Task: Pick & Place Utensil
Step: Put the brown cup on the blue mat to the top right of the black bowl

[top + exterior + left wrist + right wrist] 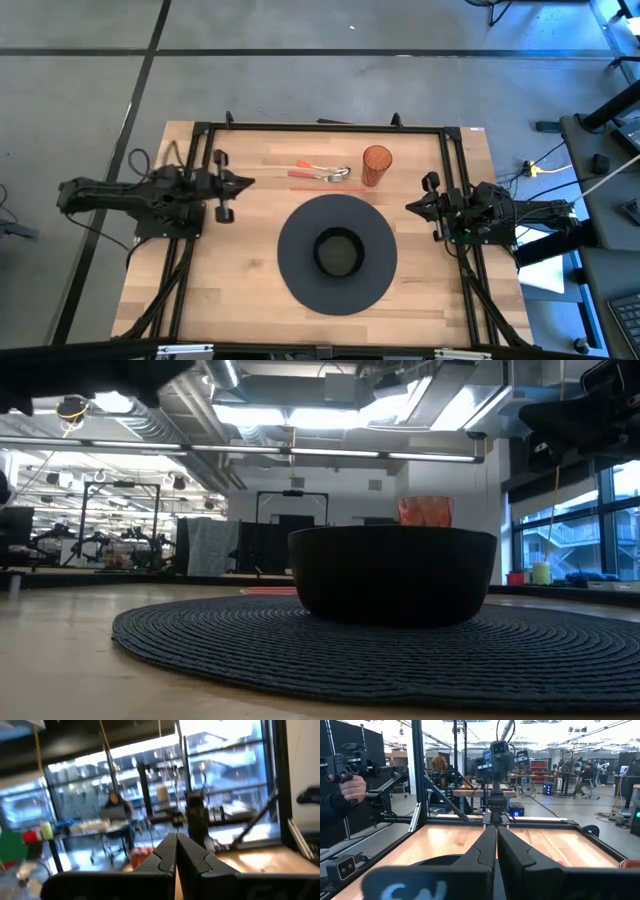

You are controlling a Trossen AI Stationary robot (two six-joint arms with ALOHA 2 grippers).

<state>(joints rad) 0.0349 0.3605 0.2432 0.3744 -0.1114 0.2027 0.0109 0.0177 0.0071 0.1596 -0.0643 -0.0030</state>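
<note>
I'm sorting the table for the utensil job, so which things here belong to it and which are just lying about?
Belongs to the job:
utensils, beside the cup
orange cup
black bowl
left pincer, shut, moving
right pincer, shut, waiting

Just lying about:
round dark mat under the bowl

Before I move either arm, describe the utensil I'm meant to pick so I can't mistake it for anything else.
Start from the round dark woven mat with the black bowl in the middle of the wooden table. Just beyond the mat's far edge, beside the translucent orange cup, lie the orange-handled metal utensils. They are thin, flat-lying items; the cup stands upright.
</note>
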